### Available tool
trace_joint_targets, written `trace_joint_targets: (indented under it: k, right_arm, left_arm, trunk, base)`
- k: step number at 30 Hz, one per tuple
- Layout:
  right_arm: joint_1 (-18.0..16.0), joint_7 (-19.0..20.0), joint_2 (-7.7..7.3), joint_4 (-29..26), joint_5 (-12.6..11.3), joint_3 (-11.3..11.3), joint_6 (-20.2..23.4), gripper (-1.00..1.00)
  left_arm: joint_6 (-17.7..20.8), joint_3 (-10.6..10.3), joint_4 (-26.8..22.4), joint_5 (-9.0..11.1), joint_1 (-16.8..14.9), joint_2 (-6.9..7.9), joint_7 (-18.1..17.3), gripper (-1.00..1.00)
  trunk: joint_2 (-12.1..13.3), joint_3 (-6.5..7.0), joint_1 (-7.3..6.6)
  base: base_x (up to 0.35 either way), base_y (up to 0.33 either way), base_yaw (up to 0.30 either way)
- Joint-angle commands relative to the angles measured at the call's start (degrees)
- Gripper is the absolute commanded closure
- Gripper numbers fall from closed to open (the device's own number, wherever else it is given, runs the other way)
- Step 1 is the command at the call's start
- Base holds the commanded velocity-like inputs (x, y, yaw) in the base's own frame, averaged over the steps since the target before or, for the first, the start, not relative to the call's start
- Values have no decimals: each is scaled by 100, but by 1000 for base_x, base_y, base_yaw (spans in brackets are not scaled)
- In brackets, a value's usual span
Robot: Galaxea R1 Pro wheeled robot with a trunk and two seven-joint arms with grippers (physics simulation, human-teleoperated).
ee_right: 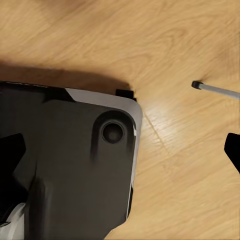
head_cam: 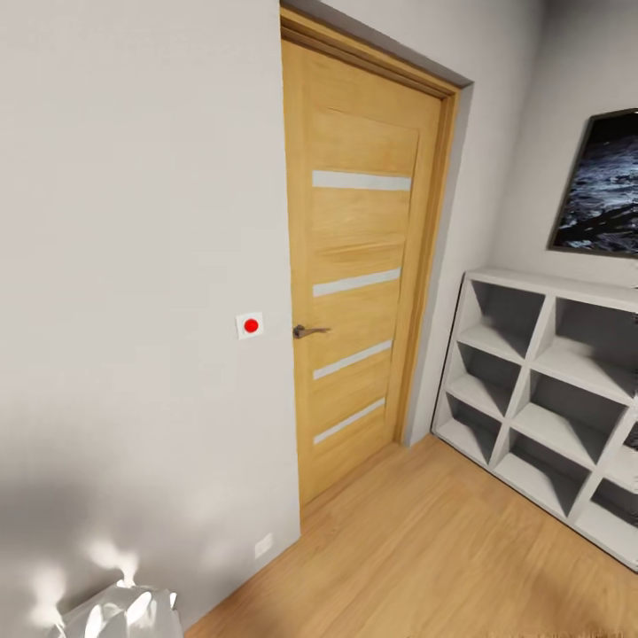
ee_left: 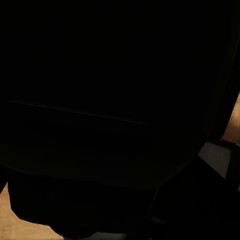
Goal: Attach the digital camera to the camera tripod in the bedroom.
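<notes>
The robot faces a closed door (head_cam: 359, 266) with a white shelf (head_cam: 540, 390) to its right, camera and tripod not in sight, arms apparently tucked for travel, either tool's state impossible to tell.

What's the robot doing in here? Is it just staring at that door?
Nothing is being handled right now; the robot seems to be on its way. Its head camera faces a closed wooden door with a small switch with a red dot beside it, and white cube shelves stand to the right. The right wrist camera looks down at the robot's dark base on the wood floor. The left wrist view is almost all dark.
</notes>
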Motion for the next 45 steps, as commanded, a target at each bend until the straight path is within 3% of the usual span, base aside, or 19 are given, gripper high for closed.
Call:
trace_joint_targets:
  k: [1, 24, 45]
  right_arm:
    - [-5, 12, 0, 12, 46, -52, -22, -100]
    - [-5, 12, -2, 12, 52, -33, -23, -100]
    - [-5, 21, -51, 29, 60, -17, -5, -100]
  left_arm:
    - [-18, 39, 2, -71, -1, -1, 21, 100]
    - [3, 41, 3, -55, -1, 3, 20, 100]
    - [40, 36, 6, -47, -1, 3, 21, 100]
  trunk:
    - [-5, -3, 2]
    - [-5, -3, 2]
    - [-5, -3, 2]
  base:
    - [0, 84, -228]
    - [18, 9, -243]
    - [293, 0, -39]
